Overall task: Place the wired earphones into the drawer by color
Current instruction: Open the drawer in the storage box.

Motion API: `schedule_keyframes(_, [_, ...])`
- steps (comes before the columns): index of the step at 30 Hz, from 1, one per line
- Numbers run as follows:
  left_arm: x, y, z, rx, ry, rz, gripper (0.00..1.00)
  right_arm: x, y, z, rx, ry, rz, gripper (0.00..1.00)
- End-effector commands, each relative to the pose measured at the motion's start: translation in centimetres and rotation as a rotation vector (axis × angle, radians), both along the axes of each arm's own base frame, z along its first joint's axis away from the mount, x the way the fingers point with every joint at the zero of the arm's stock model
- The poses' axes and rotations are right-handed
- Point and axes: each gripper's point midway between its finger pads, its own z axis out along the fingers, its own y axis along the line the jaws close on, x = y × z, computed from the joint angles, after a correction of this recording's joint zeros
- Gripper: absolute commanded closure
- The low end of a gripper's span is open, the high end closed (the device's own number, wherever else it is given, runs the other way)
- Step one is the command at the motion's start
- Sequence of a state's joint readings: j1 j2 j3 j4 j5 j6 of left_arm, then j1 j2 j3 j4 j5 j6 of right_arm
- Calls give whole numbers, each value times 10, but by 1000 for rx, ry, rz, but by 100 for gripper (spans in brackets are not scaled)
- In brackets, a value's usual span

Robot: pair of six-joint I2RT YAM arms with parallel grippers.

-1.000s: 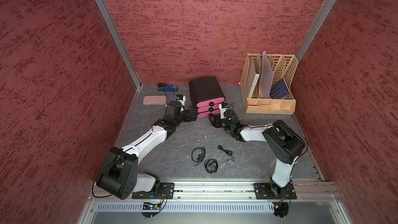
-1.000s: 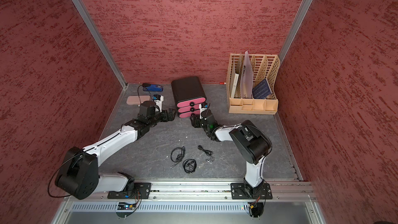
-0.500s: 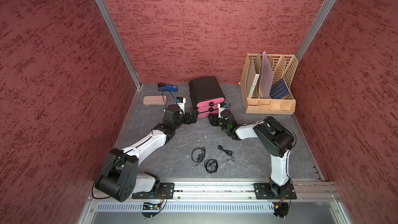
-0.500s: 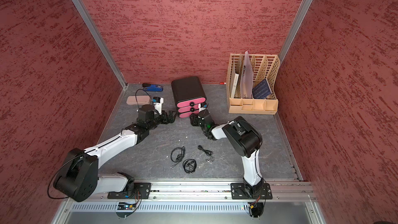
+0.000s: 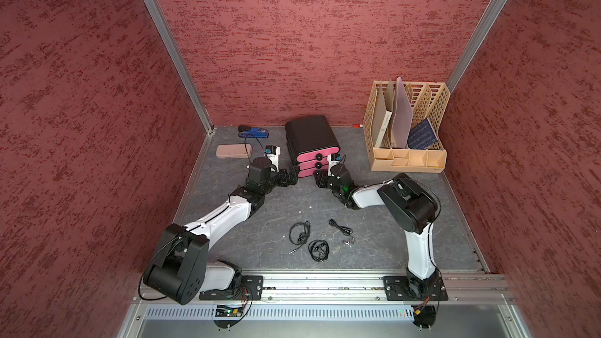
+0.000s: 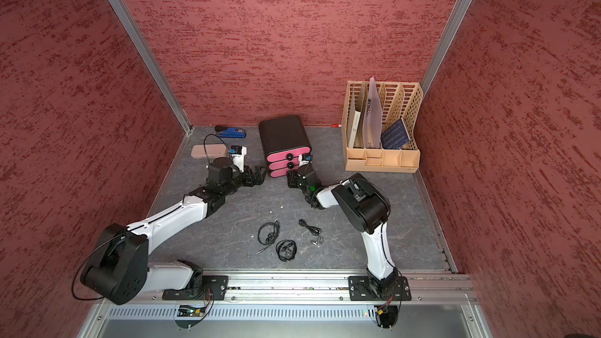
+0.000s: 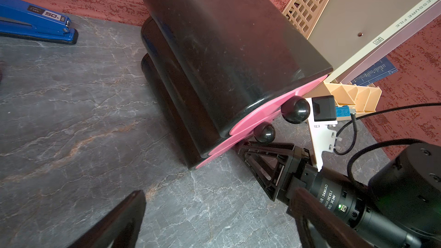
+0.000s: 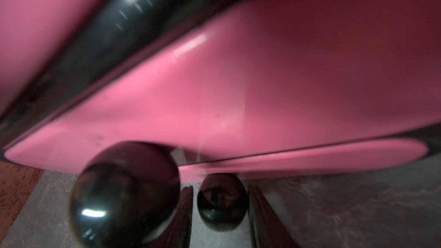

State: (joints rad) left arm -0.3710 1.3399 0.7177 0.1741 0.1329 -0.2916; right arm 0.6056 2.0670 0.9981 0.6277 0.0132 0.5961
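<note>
Right gripper (image 5: pixel 320 179) is at the bottom knob (image 8: pixel 222 201) of the drawer cabinet (image 5: pixel 311 134), jaws straddling it with a sliver of gap on one side, not clamped. Left gripper (image 5: pixel 292 175) is spread wide, just left of the cabinet's front. Three black wired earphones (image 5: pixel 300 232) lie loose on the table (image 5: pixel 260 209), near middle, well apart from both grippers.

Three black earphones (image 5: pixel 303 235), three drawers (image 5: pixel 305 157) (one cabinet (image 5: pixel 310 133)), one stapler (image 5: pixel 253 132).
</note>
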Motion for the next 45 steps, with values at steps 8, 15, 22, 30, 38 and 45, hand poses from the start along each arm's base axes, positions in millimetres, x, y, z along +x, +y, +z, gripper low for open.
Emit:
schedule_keyframes(8, [-1, 3, 8, -12, -29, 3, 0, 6, -2, 11, 26, -38, -28, 65])
schedule_keyframes(15, [-2, 3, 9, -15, -32, 4, 0, -8, -10, 10, 27, -29, -21, 66])
schedule_keyframes(22, [-3, 5, 8, -17, -39, 10, 0, -22, -17, 7, 27, -9, -17, 66])
schedule_keyframes(30, [-4, 5, 7, -23, -41, 11, 0, -47, -23, -2, 30, 39, 3, 66])
schedule_keyframes(38, [-7, 8, 12, -29, -59, 20, 0, -78, -31, -9, 18, 78, 16, 67])
schedule_keyframes(45, [-8, 7, 13, -35, -62, 16, 0, -101, -42, -14, -1, 106, 26, 67])
